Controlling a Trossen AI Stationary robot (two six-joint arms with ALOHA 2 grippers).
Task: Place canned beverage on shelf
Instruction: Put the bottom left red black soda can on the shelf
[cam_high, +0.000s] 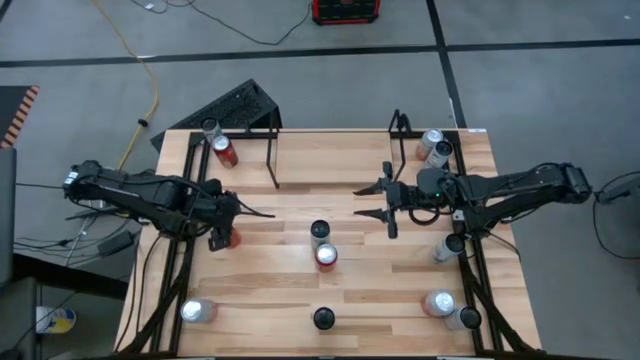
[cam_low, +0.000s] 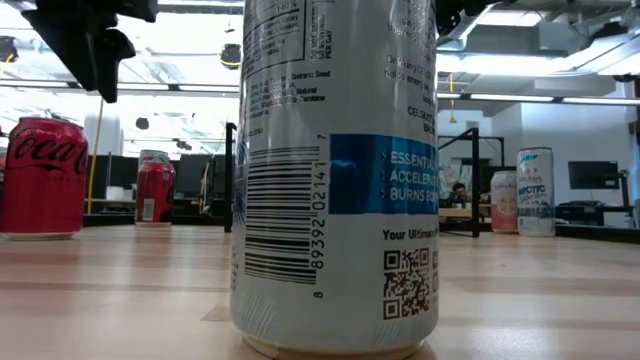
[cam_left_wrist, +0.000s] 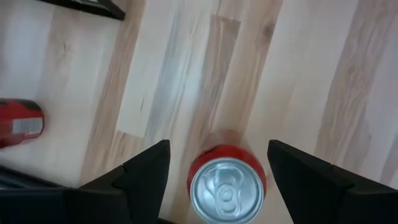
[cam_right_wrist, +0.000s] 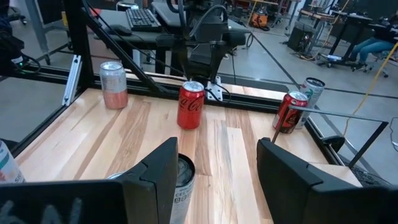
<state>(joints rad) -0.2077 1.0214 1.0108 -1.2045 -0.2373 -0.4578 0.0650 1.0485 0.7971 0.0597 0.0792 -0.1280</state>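
A red can (cam_left_wrist: 227, 186) stands upright on the wooden table (cam_high: 300, 290), left of centre. My left gripper (cam_high: 226, 226) hangs open just above it, pointing steeply down, one finger on each side and apart from it. In the right wrist view the same red can (cam_right_wrist: 191, 104) rests on its base. The shelf (cam_high: 262, 150), a wooden board between two frames of thin black rods, stands at the far middle with a red can (cam_high: 225, 152) and a silver can (cam_high: 210, 128) at its left end. My right gripper (cam_high: 368, 201) waits open and level above the table, right of centre.
Two cans (cam_high: 322, 244) stand at the table's centre, and a dark-topped one (cam_high: 323, 318) near the front edge fills the low view. More cans stand at the near left (cam_high: 197, 310), the near right (cam_high: 448, 308) and the right (cam_high: 448, 248). The shelf's right end has two cans (cam_high: 435, 147) beside it.
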